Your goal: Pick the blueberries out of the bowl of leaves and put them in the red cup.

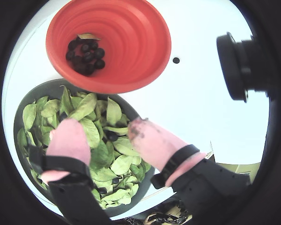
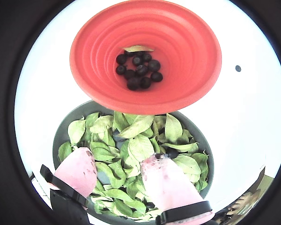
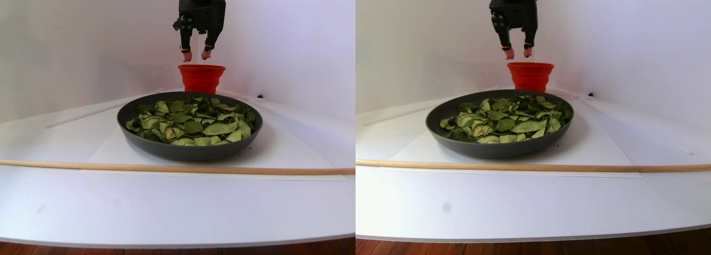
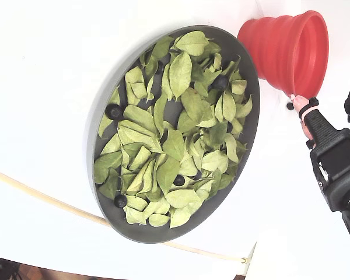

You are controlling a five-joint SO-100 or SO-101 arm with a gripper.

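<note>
The red cup [image 2: 187, 42] holds several blueberries [image 2: 138, 70] and one leaf; both wrist views show this, with the cup [image 1: 131, 42] just beyond the bowl [image 1: 37, 91]. Light green leaves [image 4: 178, 73] fill the dark grey bowl [image 4: 146, 232]. A few blueberries [image 4: 114, 111] lie among them, one [image 4: 179, 180] near the middle. My gripper [image 2: 119, 157] is open, and nothing sits between its pink fingertips [image 1: 68, 136]. In the stereo pair view the gripper [image 3: 194, 55] hangs high above the cup [image 3: 201, 77] and the bowl's far side. In the fixed view both pink fingertips show beside the cup [image 4: 289, 49], one partly hidden.
A thin wooden stick [image 3: 166, 168] lies across the white table in front of the bowl [image 3: 166, 149]; the fixed view also shows the stick [image 4: 46, 201]. A black camera [image 1: 239, 65] juts in at the right of a wrist view. A small black dot [image 1: 176, 60] marks the table.
</note>
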